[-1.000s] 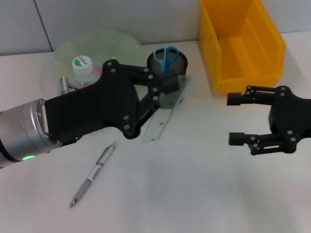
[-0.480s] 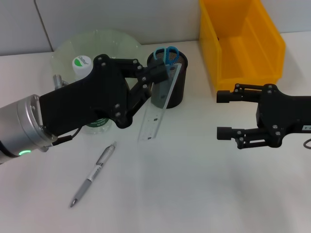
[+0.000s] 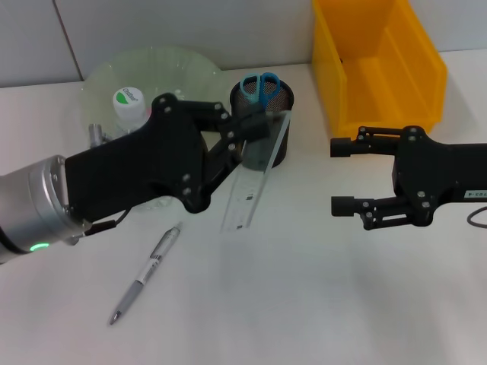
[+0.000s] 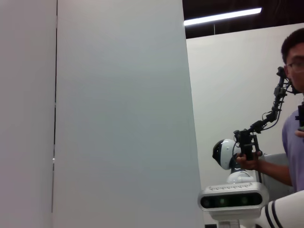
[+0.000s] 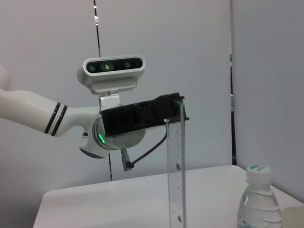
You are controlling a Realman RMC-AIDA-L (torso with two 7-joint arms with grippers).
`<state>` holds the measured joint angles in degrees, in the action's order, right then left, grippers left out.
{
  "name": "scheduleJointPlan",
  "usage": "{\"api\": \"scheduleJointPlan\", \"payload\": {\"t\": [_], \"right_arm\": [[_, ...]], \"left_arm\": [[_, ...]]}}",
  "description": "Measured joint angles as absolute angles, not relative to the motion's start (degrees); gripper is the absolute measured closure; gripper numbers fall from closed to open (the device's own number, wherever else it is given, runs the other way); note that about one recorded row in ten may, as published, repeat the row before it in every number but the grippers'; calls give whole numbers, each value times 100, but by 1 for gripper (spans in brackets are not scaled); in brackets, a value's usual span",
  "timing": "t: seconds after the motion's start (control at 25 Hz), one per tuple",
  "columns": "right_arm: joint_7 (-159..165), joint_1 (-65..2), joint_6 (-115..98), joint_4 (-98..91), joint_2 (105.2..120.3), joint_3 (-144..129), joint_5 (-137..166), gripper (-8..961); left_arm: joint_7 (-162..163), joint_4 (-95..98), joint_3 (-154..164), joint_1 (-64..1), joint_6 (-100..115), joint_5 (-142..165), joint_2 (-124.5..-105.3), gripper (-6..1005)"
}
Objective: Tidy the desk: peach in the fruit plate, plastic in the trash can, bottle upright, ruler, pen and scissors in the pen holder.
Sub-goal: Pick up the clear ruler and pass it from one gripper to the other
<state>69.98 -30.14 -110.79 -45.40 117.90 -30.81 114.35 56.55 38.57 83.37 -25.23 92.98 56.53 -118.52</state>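
We're gripping the clear plastic ruler point(image 3: 255, 179) in our left gripper point(image 3: 259, 129), probably passing it to the right gripper next; right gripper point(image 3: 340, 176) hanging open.

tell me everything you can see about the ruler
The ruler is a long, flat strip of clear plastic with fine printed markings. The left gripper is shut on its upper end beside the black mesh pen holder, and it slants down toward the white desk. The right wrist view shows it hanging nearly vertical. Whether its lower end touches the desk is unclear. It is not yet in the holder.
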Motion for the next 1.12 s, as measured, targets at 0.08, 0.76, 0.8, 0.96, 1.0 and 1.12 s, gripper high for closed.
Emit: {"api": "scheduleJointPlan", "payload": {"t": [0.08,0.76,0.8,0.96,1.0,1.12], "right_arm": [[6997,-3022,-11093,-4548,11790,-3110,11434,205],[6530,-3202,-11281,-4297,11834,-3740,11104,217],[6478,-3264,-11242,-4166,11838,-3741,11103,217],[6399,-3347,-11195,-3997,11836,-3743,11109,220],[6383,-3396,-11149,-3945,11835,-3744,11117,221],[6378,-3451,-11103,-3882,11834,-3761,11126,223]], "left_arm": [[5656,3803,8321,-2523,9349,5652,-11843,989],[5654,3628,8281,-2496,9555,5635,-11855,989],[5654,3628,8280,-2502,9569,5634,-11857,989],[5628,3593,8301,-2530,9577,5633,-11857,988],[5601,3558,8315,-2543,9582,5633,-11857,988],[5593,3552,8317,-2548,9583,5633,-11857,988]]}}
